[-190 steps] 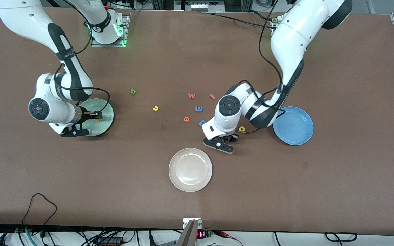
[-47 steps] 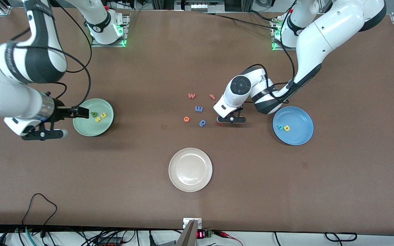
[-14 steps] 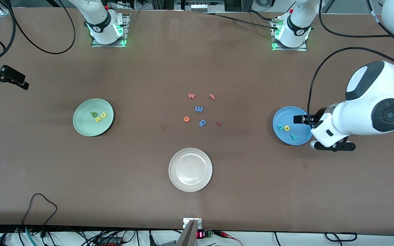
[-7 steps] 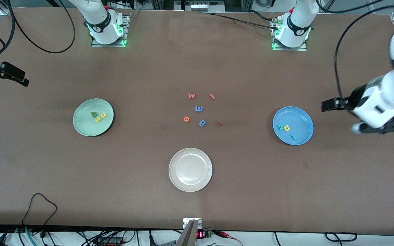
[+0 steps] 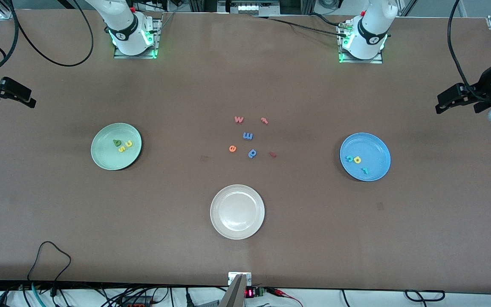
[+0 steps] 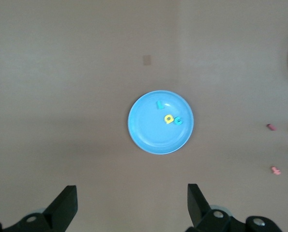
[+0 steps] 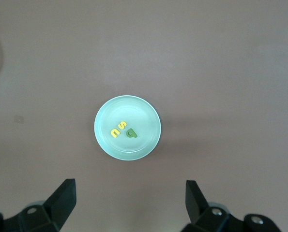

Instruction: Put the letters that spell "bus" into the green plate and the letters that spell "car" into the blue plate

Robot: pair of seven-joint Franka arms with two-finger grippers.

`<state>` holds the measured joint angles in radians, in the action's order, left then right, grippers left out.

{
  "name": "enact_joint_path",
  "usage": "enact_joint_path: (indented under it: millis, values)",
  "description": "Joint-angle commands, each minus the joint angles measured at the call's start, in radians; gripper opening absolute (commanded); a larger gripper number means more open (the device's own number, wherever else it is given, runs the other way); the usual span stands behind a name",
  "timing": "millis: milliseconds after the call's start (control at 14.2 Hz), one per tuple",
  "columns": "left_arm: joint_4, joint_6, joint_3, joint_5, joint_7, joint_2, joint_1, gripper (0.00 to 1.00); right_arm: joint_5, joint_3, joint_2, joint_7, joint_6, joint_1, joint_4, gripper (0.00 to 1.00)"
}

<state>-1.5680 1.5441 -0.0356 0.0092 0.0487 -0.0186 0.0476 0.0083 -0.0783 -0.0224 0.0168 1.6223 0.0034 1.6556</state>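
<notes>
The green plate lies toward the right arm's end of the table and holds a dark green "b", a yellow "u" and a yellow "s". The blue plate lies toward the left arm's end with a teal "c", a yellow "a" and a thin teal "r" in it. My left gripper hangs open and empty high over the table beside the blue plate. High beside the green plate, my right gripper is open and empty too.
A cream-white plate sits nearer the front camera at mid-table. Loose letters lie in the middle: red "w", red "t", blue "m", orange "e", blue "p", plus a small red piece.
My left arm has lifted away from the blue plate and swung out toward its end of the table. The right gripper has risen high over the table. Letters have moved into both the green and blue plates.
</notes>
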Motion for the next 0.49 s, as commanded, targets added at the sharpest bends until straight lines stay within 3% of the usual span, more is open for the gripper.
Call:
enact_joint_path:
  millis: [0,141,422]
  values:
    - [-0.084,0.021,0.005,0.031,-0.015,0.080,0.028,1.00,-0.010,-0.005,-0.019,0.015,-0.002,0.006,0.010,1.00]
    - [-0.078,0.017,0.049,0.029,-0.015,0.091,0.021,1.00,-0.011,-0.006,-0.019,0.015,-0.004,0.006,0.010,1.00]
    - [-0.076,0.024,0.049,0.006,-0.015,0.080,0.014,1.00,-0.011,-0.006,-0.019,0.014,-0.004,0.006,0.012,1.00]
